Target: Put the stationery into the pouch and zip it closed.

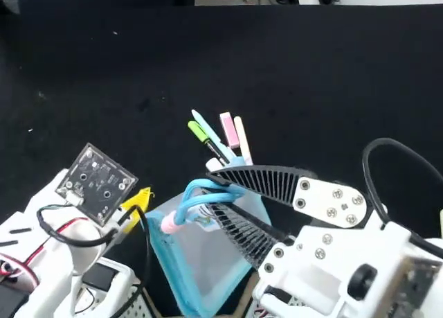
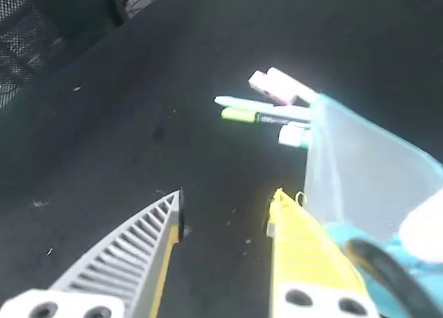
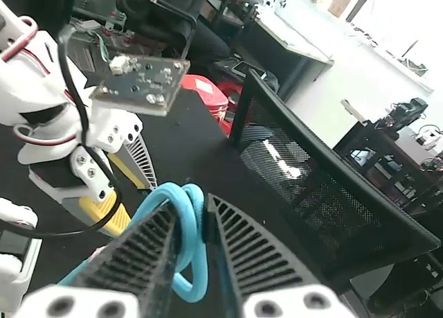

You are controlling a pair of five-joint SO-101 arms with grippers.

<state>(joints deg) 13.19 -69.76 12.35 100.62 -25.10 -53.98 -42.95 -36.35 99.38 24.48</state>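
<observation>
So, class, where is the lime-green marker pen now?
High view: the lime-green marker pen lies mid-frame, left of the pale blue pen, at the far end of the blue-edged mesh pouch.

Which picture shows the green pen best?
The high view: from above, the green pen stands out beside the other stationery. The left wrist view catches it side-on. The right wrist view faces the left arm.

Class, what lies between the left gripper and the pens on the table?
Between left gripper and pens, the left wrist view shows bare black table.
</observation>
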